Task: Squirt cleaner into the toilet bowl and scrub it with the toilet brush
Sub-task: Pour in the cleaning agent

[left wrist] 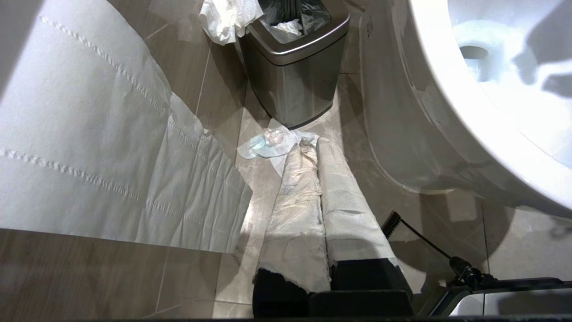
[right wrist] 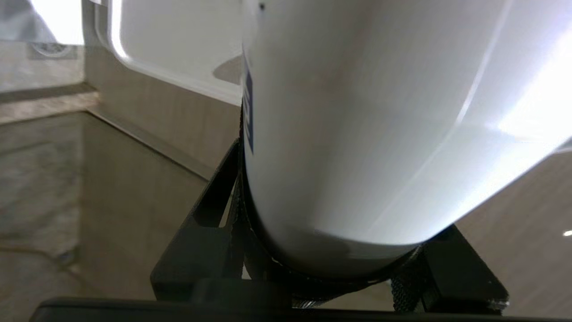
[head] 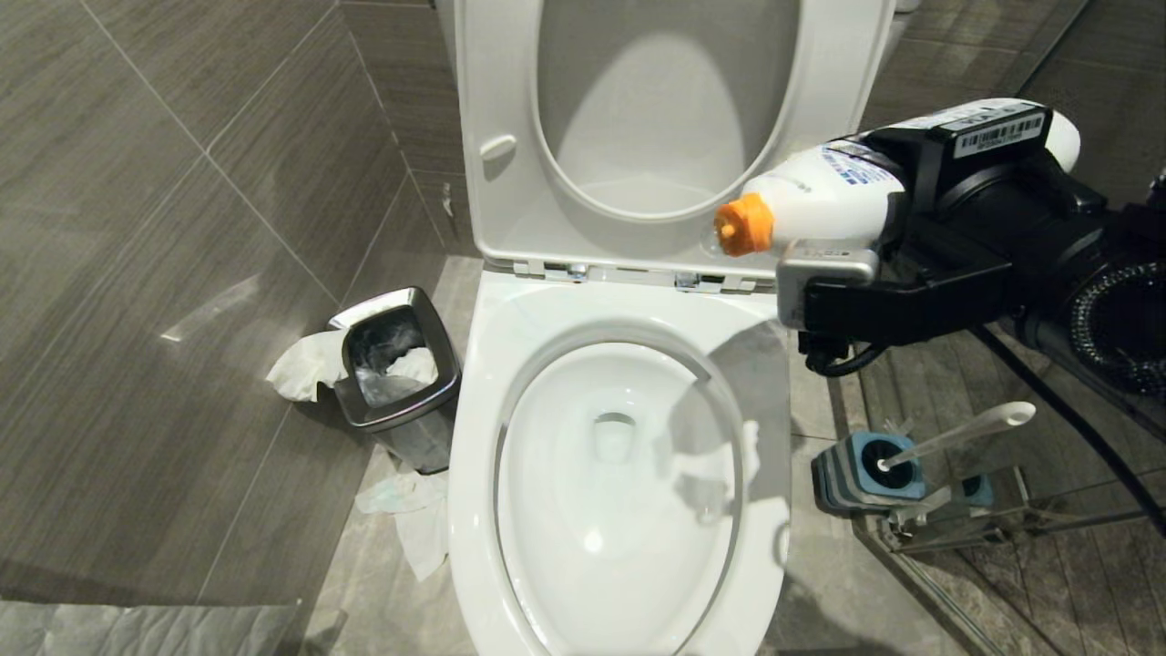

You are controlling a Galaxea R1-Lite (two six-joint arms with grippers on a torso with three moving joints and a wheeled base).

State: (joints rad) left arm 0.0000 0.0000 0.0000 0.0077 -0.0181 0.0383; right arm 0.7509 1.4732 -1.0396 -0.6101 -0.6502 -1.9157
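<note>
The white toilet bowl [head: 474,437] stands open below me, its water looking clear; its rim also shows in the left wrist view [left wrist: 447,112]. My right gripper [head: 888,214] is shut on a white cleaner bottle [head: 829,196], held about level over the bowl's right rear, with the orange cap [head: 744,224] pointing left. The cleaner itself is hidden inside the bottle. In the right wrist view the bottle [right wrist: 357,125] fills the space inside the right gripper [right wrist: 333,232]. The toilet brush [head: 966,433] leans in its blue-and-grey holder [head: 861,469] on the floor to the right. My left gripper [left wrist: 313,150], wrapped in white paper, hangs shut near the floor.
Seat and lid [head: 656,118] are raised against the tank. A steel waste bin [head: 396,374] with tissue stands left of the bowl, and crumpled tissue [head: 410,519] lies on the floor beside it. A glass partition [head: 1002,547] runs behind the brush holder. A tiled wall closes the left.
</note>
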